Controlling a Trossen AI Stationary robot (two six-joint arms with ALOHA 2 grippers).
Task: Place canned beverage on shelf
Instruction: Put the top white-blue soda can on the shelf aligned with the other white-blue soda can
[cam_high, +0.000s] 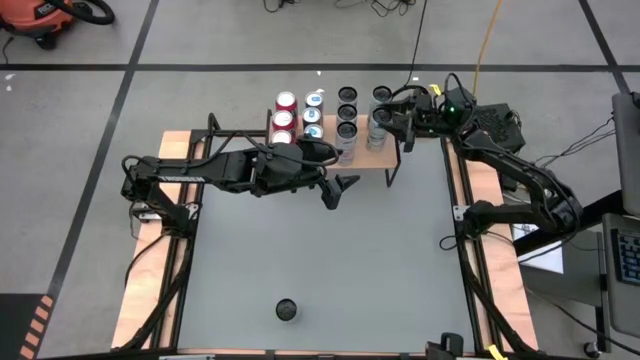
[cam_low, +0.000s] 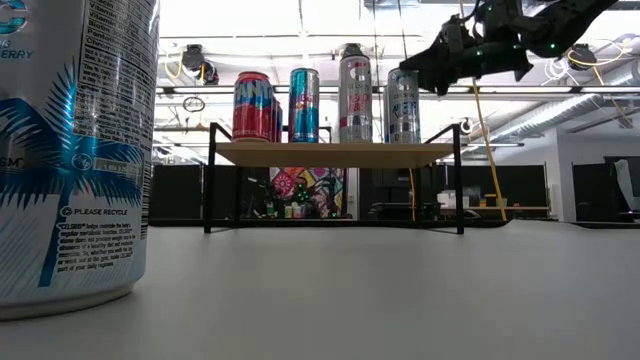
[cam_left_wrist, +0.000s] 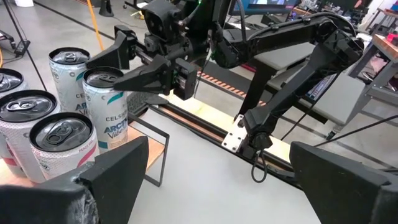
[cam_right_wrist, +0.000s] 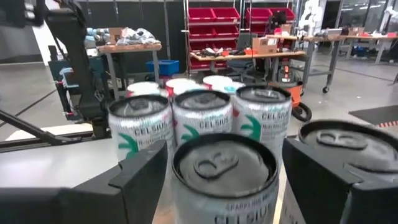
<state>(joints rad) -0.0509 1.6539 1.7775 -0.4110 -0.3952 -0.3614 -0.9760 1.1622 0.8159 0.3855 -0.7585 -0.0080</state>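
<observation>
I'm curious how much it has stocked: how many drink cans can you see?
12: eleven cans on the shelf, in rows of three, three, three and two; one lone can on the table. Others may be hidden.

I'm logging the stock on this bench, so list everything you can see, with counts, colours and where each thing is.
shelf: one, light-brown top on black legs, far edge of the table
cans on the shelf: about a dozen, exact count unclear; red, blue and silver-white, standing in four rows
lone can: one, white and blue, upright near the table's front edge
table: one, grey top with wooden sides
shop vacuum: one, orange, on the floor beyond the table's left corner
left gripper: one, dark, open, over the table in front of the shelf
right gripper: one, dark, open, astride the silver-white can at the shelf's right end
</observation>
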